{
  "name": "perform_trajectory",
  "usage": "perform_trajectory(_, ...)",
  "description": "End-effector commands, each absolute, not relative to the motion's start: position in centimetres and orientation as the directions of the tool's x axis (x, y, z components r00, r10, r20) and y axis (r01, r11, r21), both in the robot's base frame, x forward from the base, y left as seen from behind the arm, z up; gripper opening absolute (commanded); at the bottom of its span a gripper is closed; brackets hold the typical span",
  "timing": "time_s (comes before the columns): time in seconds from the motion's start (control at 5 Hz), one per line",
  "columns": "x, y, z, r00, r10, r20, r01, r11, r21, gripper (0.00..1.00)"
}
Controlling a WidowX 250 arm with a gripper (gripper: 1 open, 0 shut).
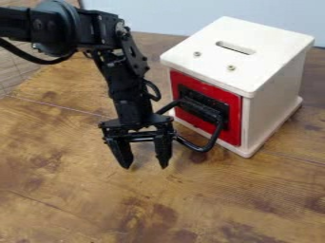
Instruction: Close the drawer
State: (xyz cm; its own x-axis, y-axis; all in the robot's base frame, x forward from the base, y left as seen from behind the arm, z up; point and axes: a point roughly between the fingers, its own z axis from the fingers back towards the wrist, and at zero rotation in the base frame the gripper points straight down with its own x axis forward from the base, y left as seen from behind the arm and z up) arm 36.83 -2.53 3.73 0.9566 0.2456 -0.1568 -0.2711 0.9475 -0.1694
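The red drawer (214, 101) sits in a cream-white box (267, 66) at the right, its front flush with the box face. A black plate covers its middle and a large black loop handle (206, 136) hangs down toward the table. My black gripper (143, 158) points down at the table just left of the handle. Its fingers (124, 152) are spread apart with nothing between them, and the right finger is close beside the loop.
A worn wooden table (76, 204) carries everything. The box has a slot (234, 46) on top. My arm (114, 66) reaches in from the upper left. The table's far edge runs along the upper left corner.
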Motion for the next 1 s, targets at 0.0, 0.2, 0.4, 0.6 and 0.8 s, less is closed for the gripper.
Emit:
perform_trajectory(0.0, 37.8, -1.1, 7.9, 0.931, 0.359, -0.067, -0.365, 0.909, -0.203, 1.00)
perform_trajectory(0.2, 37.7, -1.2, 8.5, 0.939, 0.335, -0.071, -0.343, 0.916, -0.208, 1.00)
perform_trajectory(0.4, 37.6, -1.5, 8.4, 0.946, 0.315, -0.075, -0.324, 0.921, -0.216, 1.00)
perform_trajectory(0.6, 37.9, -2.2, 7.6, 0.949, 0.307, -0.079, -0.317, 0.922, -0.222, 0.00)
perform_trajectory(0.8, 38.0, -2.8, 6.9, 0.951, 0.299, -0.080, -0.309, 0.923, -0.227, 1.00)
